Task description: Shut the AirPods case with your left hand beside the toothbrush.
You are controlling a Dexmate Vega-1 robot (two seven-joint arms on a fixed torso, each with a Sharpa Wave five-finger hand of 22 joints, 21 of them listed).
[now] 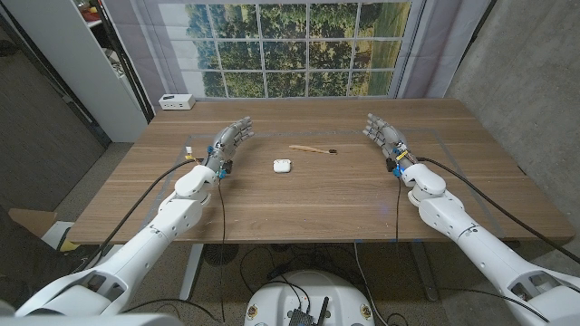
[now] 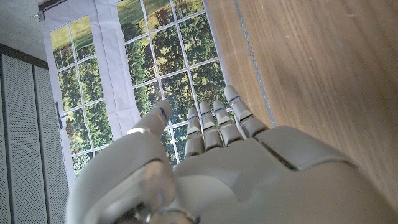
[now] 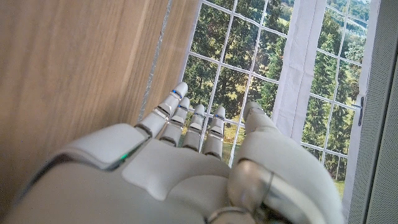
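1. Left hand [image 1: 228, 142]: grey-white, fingers apart and extended, holding nothing. It sits over the table's left part with fingers aimed at about 1 o'clock; looks like a ready pose, no reach begun.
2. In the left wrist view the left hand [image 2: 211, 162] has straight fingers pointing past the table edge toward the window, no object near them.
3. Small white rounded AirPods case [image 1: 282, 166]: mid-table, at roughly 4 o'clock from the left hand, well apart from it. Whether the lid is up is too small to tell.
4. Slim wooden toothbrush with dark head [image 1: 314, 149]: lies just beyond the case at about 1 o'clock, near but not touching; it marks the target.
5. Right hand [image 1: 384, 133]: fingers spread, empty, parked on the right side.
6. Brown wooden table [image 1: 299, 204]: task not started, my judgement.
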